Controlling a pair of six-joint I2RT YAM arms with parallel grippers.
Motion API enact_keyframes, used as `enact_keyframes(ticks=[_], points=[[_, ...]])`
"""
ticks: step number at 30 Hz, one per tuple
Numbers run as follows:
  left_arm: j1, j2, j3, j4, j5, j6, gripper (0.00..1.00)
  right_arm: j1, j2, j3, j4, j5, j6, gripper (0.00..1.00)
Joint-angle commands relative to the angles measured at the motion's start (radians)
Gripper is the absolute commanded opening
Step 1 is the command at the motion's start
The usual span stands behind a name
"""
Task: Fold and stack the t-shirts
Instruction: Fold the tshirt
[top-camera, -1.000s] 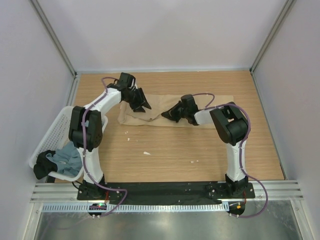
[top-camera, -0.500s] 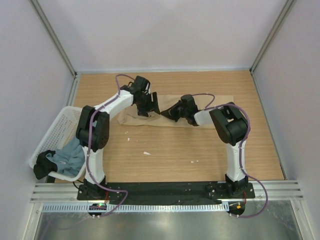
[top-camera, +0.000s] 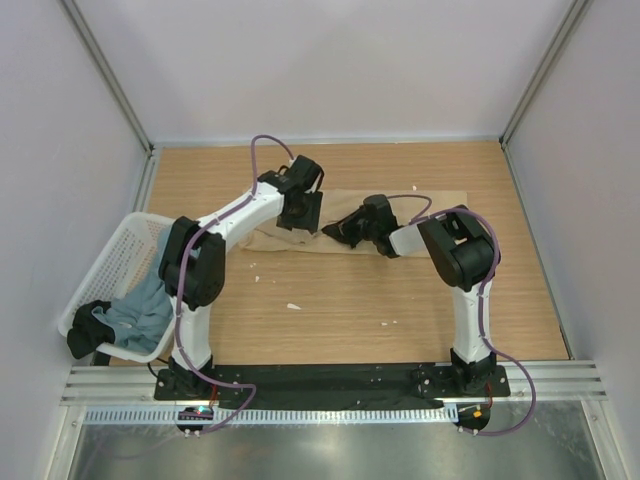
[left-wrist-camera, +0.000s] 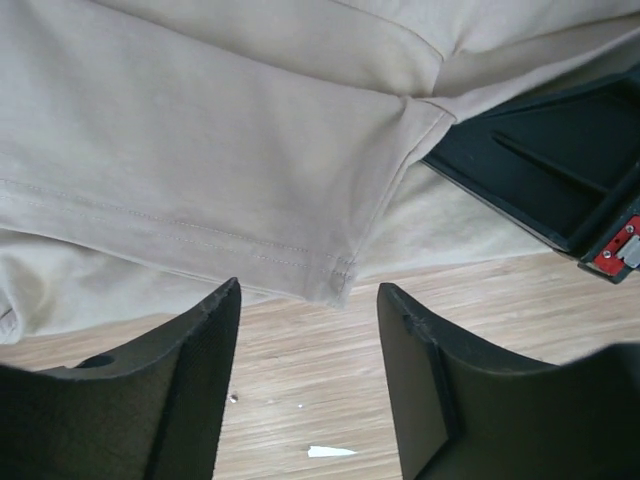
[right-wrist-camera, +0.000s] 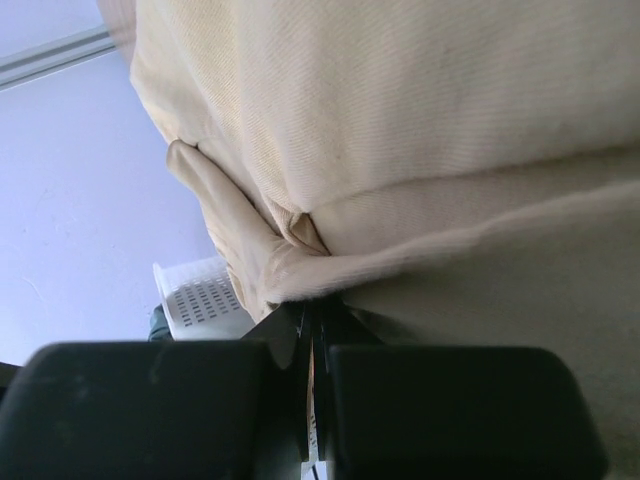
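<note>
Over the last second the left gripper (top-camera: 300, 212) has swung rightward from the left end of the plain tan-beige cotton t-shirt (top-camera: 420, 210) toward its middle. It now hangs close beside the right gripper (top-camera: 338, 230), and its jaws have widened on the way. In the left wrist view its fingers (left-wrist-camera: 200, 380) stand spread with nothing between them, poised over a stitched hem corner of the shirt, just above the wooden table (top-camera: 350, 310). I judge it is lining up a fresh pinch for the next fold. The left arm stretches diagonally out from its bent elbow; the right folds back leftward, low over the cloth. The right jaws are pressed together, pinching a bunched fold of tan cloth. That shirt lies flattened across the far middle of the table; the grey-blue t-shirt (top-camera: 140, 312) waits crumpled in the white plastic mesh basket (top-camera: 108, 262) at the left, so stacking is well off.
</note>
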Motion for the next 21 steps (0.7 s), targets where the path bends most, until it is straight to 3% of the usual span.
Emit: enact_keyframes(ticks=[1,5,7,11,21], points=[[-0.019,0.017,0.043,-0.042,-0.090,0.035,0.57,0.014,-0.009,-0.016,0.086,-0.007,0.037,0.01],[-0.023,0.039,0.066,-0.050,-0.071,0.040,0.51,0.020,-0.009,-0.019,0.105,-0.010,0.058,0.01],[-0.031,0.046,0.075,-0.059,-0.052,0.041,0.60,0.021,-0.008,-0.019,0.109,-0.008,0.067,0.01],[-0.051,0.052,0.067,-0.056,-0.049,0.044,0.66,0.023,-0.008,-0.023,0.123,-0.011,0.081,0.01],[-0.052,0.121,0.084,-0.071,-0.090,0.060,0.34,0.023,0.003,-0.045,0.171,-0.014,0.120,0.01]])
